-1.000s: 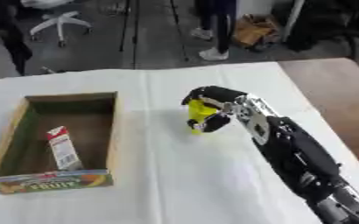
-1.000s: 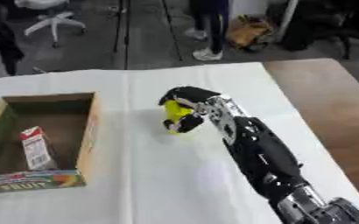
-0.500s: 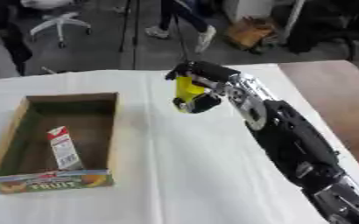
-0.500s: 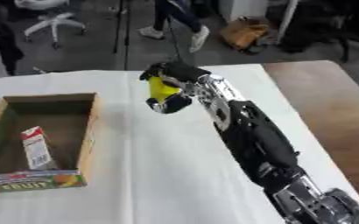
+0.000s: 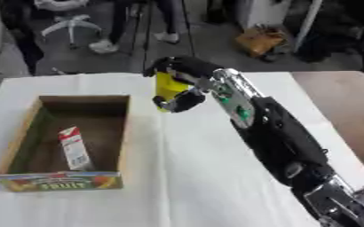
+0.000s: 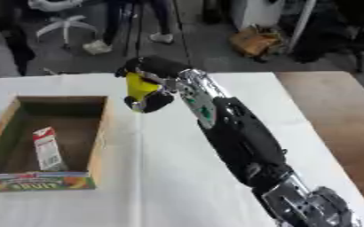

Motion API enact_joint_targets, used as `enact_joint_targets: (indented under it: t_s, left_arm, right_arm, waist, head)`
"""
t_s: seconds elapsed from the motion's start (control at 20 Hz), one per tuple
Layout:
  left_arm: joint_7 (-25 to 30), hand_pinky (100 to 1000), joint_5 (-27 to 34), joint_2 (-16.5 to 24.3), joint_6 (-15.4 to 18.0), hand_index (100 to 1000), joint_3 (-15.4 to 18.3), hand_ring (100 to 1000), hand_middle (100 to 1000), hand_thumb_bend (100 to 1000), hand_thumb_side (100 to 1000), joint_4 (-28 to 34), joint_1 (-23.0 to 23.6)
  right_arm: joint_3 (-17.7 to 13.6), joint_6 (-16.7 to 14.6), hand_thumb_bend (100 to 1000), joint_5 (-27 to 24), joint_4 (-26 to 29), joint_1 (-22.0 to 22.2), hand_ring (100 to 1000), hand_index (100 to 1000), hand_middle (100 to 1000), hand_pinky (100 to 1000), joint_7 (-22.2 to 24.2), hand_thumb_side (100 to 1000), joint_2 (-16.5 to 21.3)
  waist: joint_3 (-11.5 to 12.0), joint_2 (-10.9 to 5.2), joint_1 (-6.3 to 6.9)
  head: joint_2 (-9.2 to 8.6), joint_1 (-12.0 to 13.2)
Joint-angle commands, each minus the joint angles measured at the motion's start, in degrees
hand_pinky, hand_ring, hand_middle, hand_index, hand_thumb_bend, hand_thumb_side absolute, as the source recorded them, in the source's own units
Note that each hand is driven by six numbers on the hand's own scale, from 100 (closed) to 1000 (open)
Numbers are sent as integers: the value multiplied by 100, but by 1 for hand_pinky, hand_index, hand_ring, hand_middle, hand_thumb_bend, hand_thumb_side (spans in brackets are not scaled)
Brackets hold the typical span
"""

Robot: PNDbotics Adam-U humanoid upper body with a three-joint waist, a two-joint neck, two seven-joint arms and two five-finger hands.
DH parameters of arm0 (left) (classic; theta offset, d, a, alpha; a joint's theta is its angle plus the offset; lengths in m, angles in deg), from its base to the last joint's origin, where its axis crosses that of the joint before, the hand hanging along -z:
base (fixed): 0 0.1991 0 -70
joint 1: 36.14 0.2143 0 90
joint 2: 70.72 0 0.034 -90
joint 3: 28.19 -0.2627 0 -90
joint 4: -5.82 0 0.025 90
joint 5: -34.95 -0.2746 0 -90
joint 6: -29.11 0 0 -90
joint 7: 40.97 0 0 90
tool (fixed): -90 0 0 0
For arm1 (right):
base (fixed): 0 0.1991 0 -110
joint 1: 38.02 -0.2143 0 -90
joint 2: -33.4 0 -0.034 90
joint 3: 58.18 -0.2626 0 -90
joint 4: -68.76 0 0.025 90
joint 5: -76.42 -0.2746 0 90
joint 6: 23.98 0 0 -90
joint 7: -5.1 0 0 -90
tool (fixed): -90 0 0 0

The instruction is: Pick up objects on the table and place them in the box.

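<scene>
yellow object is in my right hand, fingers and thumb curled round it, held up off the desk. can't make out what it is, just a yellow block-ish shape, long axis roughly upright in the grip.

arm reaches in from the lower right and stretches diagonally up-left across the white cloth. left hand isn't in either view, so this is a right-hand job.

key relation: box sits to the left of the hand and nearer to me. hand with the yellow thing is just beside the box's far right corner, outside the right wall, not yet over the opening. box long axis runs away from me, so the opening is narrow across the way i need to travel. my read: next move is leftward and a bit back toward me to get over the open interior, then lower and release.

inside the box: one red-and-white carton lying along the floor, roughly centre toward the near end. far half of the box floor looks bare, that's the closer drop zone.

risk, as i judge it: clipping the right wall if i go low too early.
</scene>
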Motion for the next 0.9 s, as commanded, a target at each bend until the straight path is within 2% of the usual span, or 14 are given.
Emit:
enact_joint_targets:
  t_s: [0.05,0.35,0.65,0.8,0.85,0.9]
  left_arm:
    - [-13,634,25,5,8,782,-26,841,690,407,992,172,-131]
    - [-15,634,28,-23,-8,782,-42,841,690,410,990,231,-214]
    - [-99,630,56,-42,19,780,-43,834,684,410,982,278,-249]
    - [-143,628,68,-40,41,779,-55,831,681,411,979,297,-260]
    - [-158,626,69,-42,50,778,-57,830,680,411,978,304,-261]
    - [-171,626,70,-45,56,778,-58,830,680,410,978,308,-261]
  right_arm:
    - [-52,171,144,4,104,-210,319,894,771,100,-167,229,-119]
    - [-159,445,129,68,94,-340,317,895,762,100,-482,222,-238]
    - [-335,937,100,-50,335,-351,319,898,745,100,-977,226,-400]
    - [-82,1098,100,16,251,-286,333,907,759,100,-1234,261,-501]
    - [29,1070,100,64,155,-241,348,922,774,117,-1310,354,-548]
    - [124,1016,100,90,49,-190,350,925,777,118,-1344,364,-602]
  waist:
    - [92,-45,-12]
    - [335,-9,-86]
    - [387,5,-87]
    - [382,7,-82]
    - [376,8,-78]
    - [368,10,-74]
  head:
    - [-115,-73]
    - [-185,-118]
    - [-205,-137]
    - [-216,-151]
    - [-222,-151]
    - [-225,-149]
